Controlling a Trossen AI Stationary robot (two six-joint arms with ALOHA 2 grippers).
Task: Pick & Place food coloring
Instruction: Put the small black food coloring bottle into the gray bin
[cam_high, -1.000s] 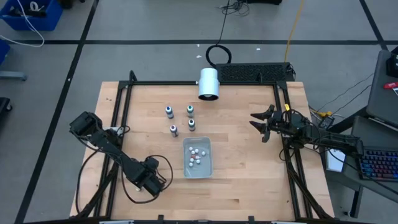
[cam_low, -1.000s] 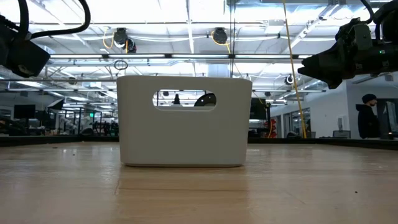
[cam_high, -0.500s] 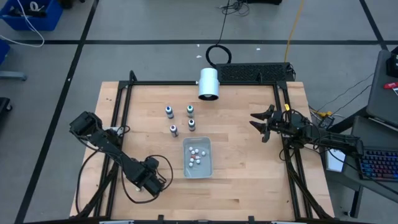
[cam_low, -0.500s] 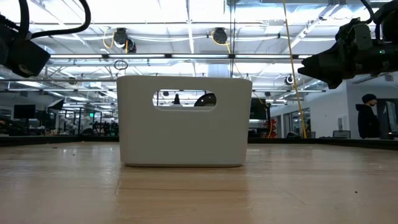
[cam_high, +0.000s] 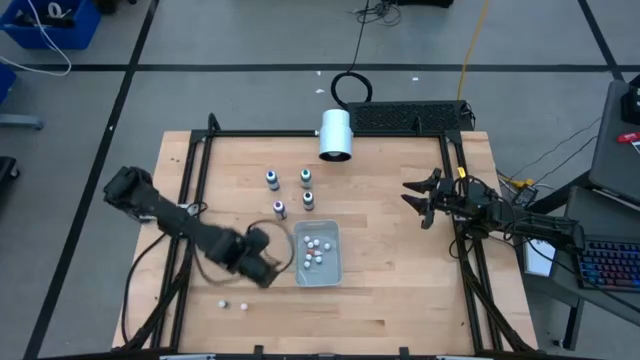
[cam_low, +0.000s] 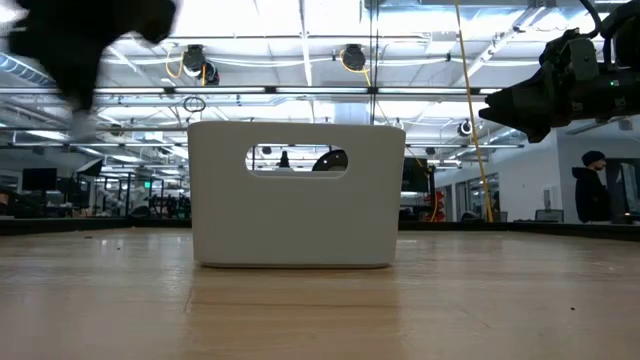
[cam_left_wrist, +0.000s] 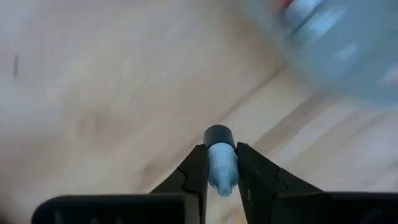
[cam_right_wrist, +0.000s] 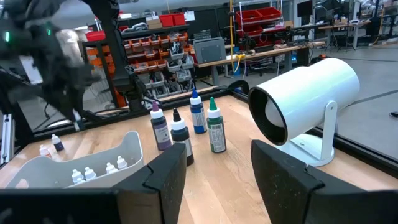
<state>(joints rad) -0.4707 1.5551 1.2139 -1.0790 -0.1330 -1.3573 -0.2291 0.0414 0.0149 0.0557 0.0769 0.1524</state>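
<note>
Bright ceiling lights (cam_low: 300, 15) glare white in the low view. The left arm (cam_low: 90, 45) looks smeared and blurry. The bin (cam_left_wrist: 348, 43) past the left wrist is fuzzy.

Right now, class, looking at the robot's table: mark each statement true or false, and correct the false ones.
1. The left fingers are shut on a small dark-capped bottle. True.
2. The four taller bottles stand inside the bin. False: they stand on the table, beyond the bin.
3. The right fingers grip the white cylinder. False: they are open and empty.
4. The white cylinder sits at the table's far edge. True.
</note>
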